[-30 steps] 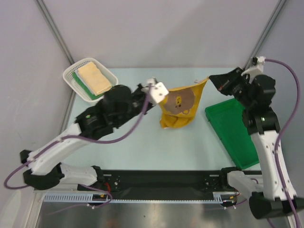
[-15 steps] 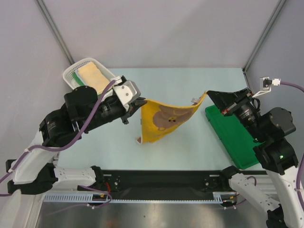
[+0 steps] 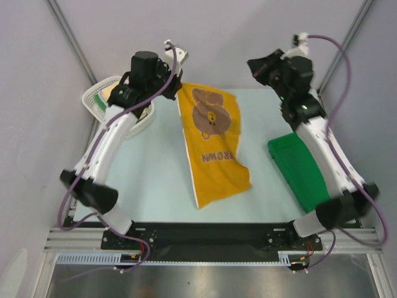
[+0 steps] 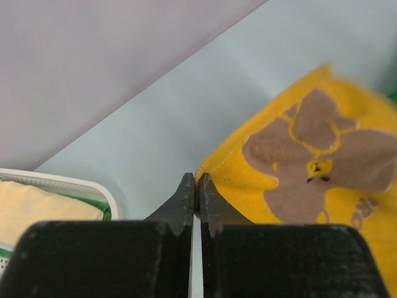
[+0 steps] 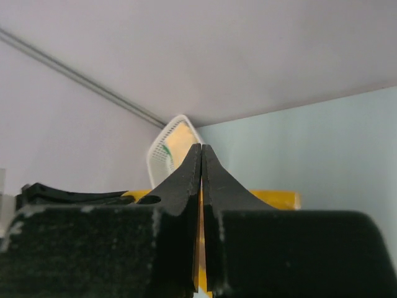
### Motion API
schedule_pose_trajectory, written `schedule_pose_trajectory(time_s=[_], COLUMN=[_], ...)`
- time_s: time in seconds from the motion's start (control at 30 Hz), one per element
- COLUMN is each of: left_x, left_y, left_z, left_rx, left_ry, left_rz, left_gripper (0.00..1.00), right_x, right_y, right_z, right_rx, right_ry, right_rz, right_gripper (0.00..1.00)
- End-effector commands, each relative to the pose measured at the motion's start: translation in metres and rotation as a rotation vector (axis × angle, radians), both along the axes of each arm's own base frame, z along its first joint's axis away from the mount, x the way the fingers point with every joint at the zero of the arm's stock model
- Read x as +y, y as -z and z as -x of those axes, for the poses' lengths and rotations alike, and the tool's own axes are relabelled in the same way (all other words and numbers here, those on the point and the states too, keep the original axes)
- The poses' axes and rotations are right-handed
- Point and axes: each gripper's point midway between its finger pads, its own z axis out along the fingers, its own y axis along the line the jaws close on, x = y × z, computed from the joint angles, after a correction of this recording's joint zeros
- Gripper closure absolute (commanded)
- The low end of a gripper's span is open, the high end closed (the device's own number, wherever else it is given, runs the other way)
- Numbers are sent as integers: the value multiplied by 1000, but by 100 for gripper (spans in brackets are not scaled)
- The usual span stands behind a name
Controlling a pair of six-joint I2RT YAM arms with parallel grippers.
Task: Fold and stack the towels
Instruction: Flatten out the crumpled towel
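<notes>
A yellow towel (image 3: 214, 143) with a brown bear print stretches from the far side of the table toward the front, print up, its near end resting on the table. My left gripper (image 3: 176, 82) is raised at the far left and is shut on the towel's (image 4: 298, 155) far left corner, which meets its tips (image 4: 197, 181). My right gripper (image 3: 253, 64) is raised at the far right with its jaws shut (image 5: 201, 149). Nothing shows at its tips, and the towel's far right corner hangs apart from it. A cream towel (image 4: 37, 208) lies folded in the basket over a green one (image 4: 106, 214).
The white mesh basket (image 3: 93, 99) stands at the far left, partly behind my left arm. A green plastic tray (image 3: 304, 167) lies at the right edge of the table. Grey walls close the far side and both flanks.
Both arms have swung toward the far wall. The yellow towel has gone from a bunched hang to a long spread. The right gripper no longer reaches its corner.
</notes>
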Motion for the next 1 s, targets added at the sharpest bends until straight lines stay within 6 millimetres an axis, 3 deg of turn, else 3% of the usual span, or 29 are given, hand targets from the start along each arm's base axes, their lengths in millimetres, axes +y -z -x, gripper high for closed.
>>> schedule_pose_trajectory(time_s=[0.0, 0.03, 0.07, 0.1, 0.13, 0.17, 0.2, 0.27, 0.3, 0.33, 0.43, 0.47, 0.57, 0.6, 0.63, 0.67, 0.73, 0.77, 0.87, 0.9, 0.97], left_x=[16, 17, 13, 15, 10, 9, 8, 3, -4, -5, -2, 0, 2, 3, 3, 4, 6, 6, 4, 4, 7], left_y=[1, 13, 34, 43, 71, 73, 82, 106, 115, 132, 155, 173, 194, 199, 203, 211, 220, 222, 229, 232, 242], left_z=[-72, -87, -112, -121, -134, -139, -143, -148, -145, -147, -147, -144, -140, -138, -137, -134, -128, -125, -111, -108, -98], left_rx=[-46, -32, -5, 15, 60, 60, 72, 113, 136, 166, 206, 244, 296, 312, 327, 348, 374, 380, 421, 434, 465], left_ry=[-25, -22, -13, 7, 32, 41, 42, 80, 116, 111, 76, 63, 31, 23, 15, 8, -6, -7, -6, -14, -30], left_rz=[79, 76, 74, 82, 61, 57, 54, 58, 69, 72, 76, 72, 84, 87, 94, 92, 97, 103, 135, 144, 144], left_gripper=[100, 100, 100, 100, 100, 100, 100, 100, 100, 100, 100, 100, 100, 100, 100, 100, 100, 100, 100, 100, 100], right_x=[35, 42, 53, 57, 61, 70, 73, 81, 81, 83, 89, 91, 92, 92, 90, 90, 94, 94, 94, 91, 89], right_y=[53, 61, 107, 104, 121, 165, 163, 190, 215, 227, 284, 302, 356, 363, 357, 383, 374, 392, 394, 409, 418], right_z=[-81, -95, -123, -134, -144, -154, -160, -158, -165, -165, -168, -161, -129, -119, -111, -88, -66, -48, -27, -14, -7], right_rx=[21, 27, 100, 83, 107, 186, 176, 203, 243, 264, 378, 447, 643, 663, 653, 705, 659, 672, 624, 652, 659], right_ry=[-119, -138, -160, -180, -201, -259, -288, -408, -436, -461, -482, -493, -491, -492, -474, -493, -538, -565, -613, -621, -627], right_rz=[65, 73, 112, 124, 140, 192, 215, 269, 267, 263, 281, 289, 361, 379, 402, 417, 431, 445, 479, 489, 511], right_gripper=[100, 100, 100, 100, 100, 100, 95, 84, 78, 74, 68, 66, 62, 62, 62, 63, 62, 62, 54, 50, 47])
